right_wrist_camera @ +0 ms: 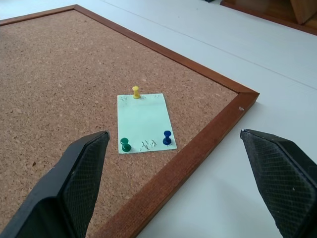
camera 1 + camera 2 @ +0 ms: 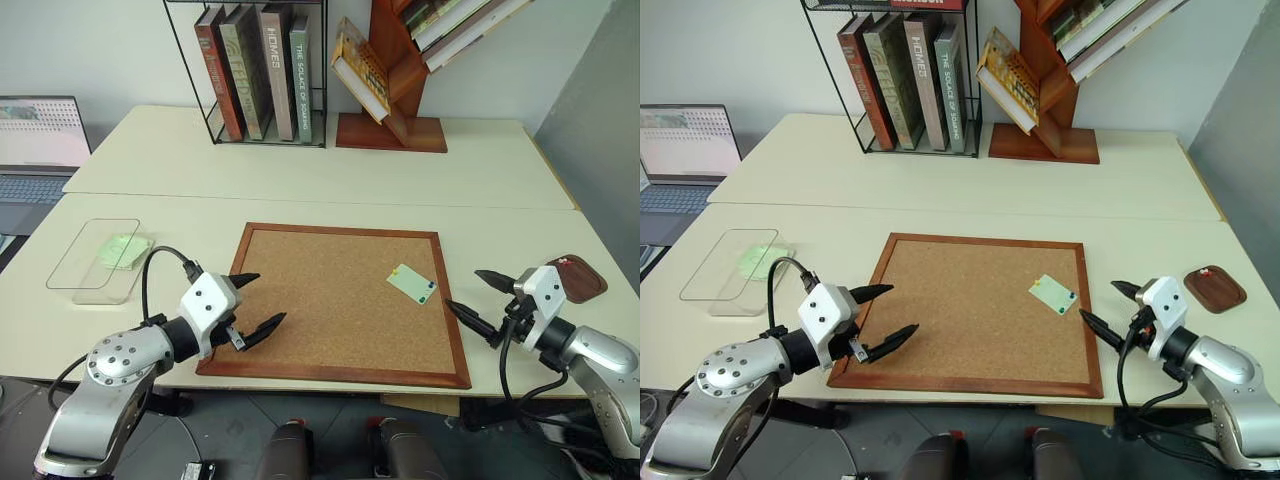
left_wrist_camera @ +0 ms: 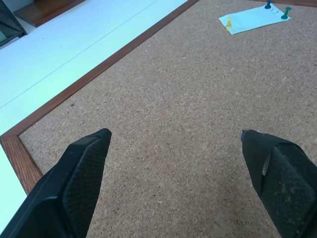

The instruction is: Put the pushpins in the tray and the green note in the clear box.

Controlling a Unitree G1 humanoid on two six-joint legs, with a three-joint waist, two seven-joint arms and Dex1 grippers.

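The green note (image 1: 143,123) lies on the right part of the cork board (image 2: 330,300), pinned by three pushpins: a yellow one (image 1: 135,91), a green one (image 1: 125,144) and a blue one (image 1: 167,137). My right gripper (image 2: 463,289) hovers open just off the board's right edge, pointing at the note. Over the board's near left corner, my left gripper (image 2: 268,298) is open and holds nothing. The tray (image 2: 585,283) sits at the far right with a small red thing in it. At the far left lies the clear box (image 2: 75,262), with a pale green sheet (image 2: 123,250) inside.
A wire rack of books (image 2: 255,70) and a wooden book tree (image 2: 395,90) stand on the far table. A laptop (image 2: 38,150) is at the far left. A seam runs between the two tables behind the board.
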